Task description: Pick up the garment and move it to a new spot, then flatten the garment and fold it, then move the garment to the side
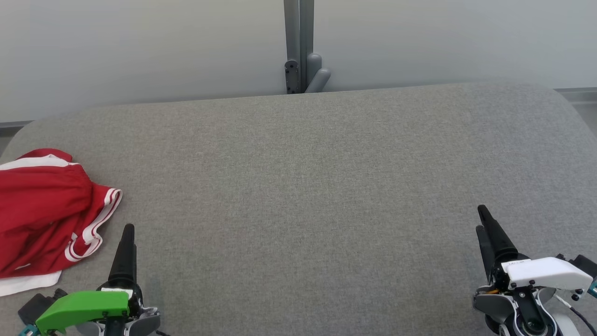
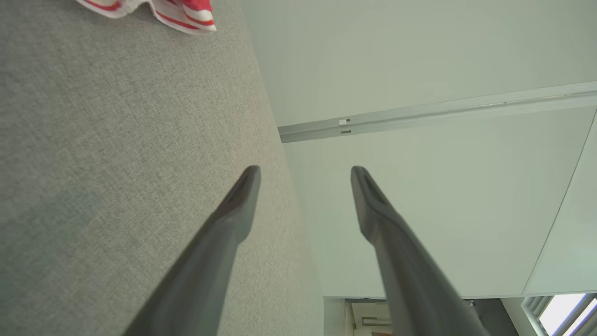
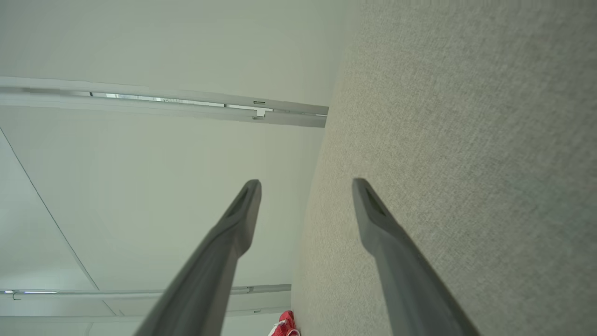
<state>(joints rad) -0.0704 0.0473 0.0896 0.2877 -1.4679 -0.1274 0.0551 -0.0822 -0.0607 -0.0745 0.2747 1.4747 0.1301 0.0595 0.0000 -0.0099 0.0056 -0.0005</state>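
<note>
While the garment (image 1: 42,210) lies at left, the left pincer (image 1: 127,229) and right pincer (image 1: 479,218) hover spread, pointing forward.

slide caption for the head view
Crumpled red shorts at the grey table's left edge, left gripper nearby, right gripper opposite.

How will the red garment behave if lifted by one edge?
Probably floppy: the red garment lies crumpled in soft folds, so it should drape from a pinch. Likely light: thin cloth. Pushed, it would probably bunch rather than slide on the textured grey surface.
</note>
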